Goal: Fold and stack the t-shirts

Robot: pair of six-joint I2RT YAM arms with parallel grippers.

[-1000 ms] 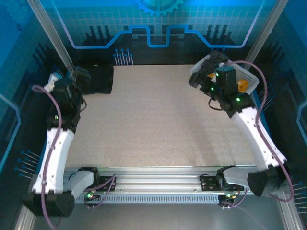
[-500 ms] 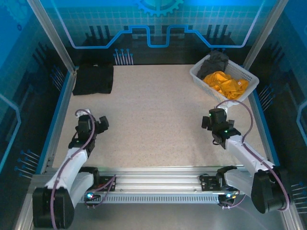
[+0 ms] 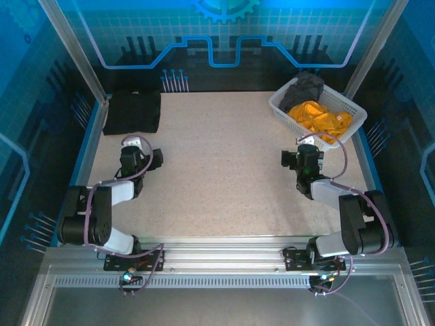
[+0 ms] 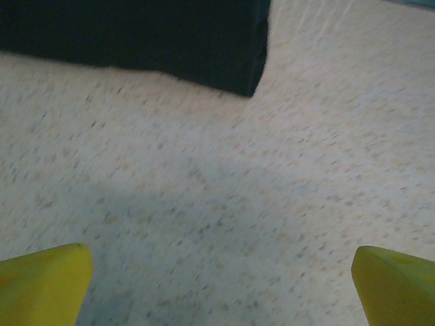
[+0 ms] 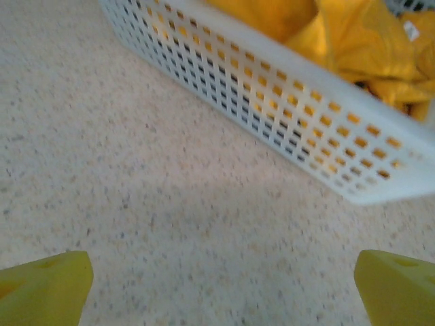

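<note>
A folded black t-shirt lies at the table's far left corner; its near edge is in the left wrist view. An orange-yellow t-shirt and a dark grey t-shirt lie crumpled in the white basket at the far right. My left gripper hangs low over bare table, well short of the black shirt, its yellow fingertips wide apart and open with nothing between them. My right gripper is open too, over bare table just in front of the basket wall, with orange cloth behind the wall.
The speckled beige table stretches between the two arms. Blue rails edge it left and right, and a metal rail with the arm bases runs along the near side. The basket stands tilted in the far right corner.
Both arms have pulled back from the far corners, the left from the black shirt and the right from the basket, and now sit folded low. Both grippers stayed open.
</note>
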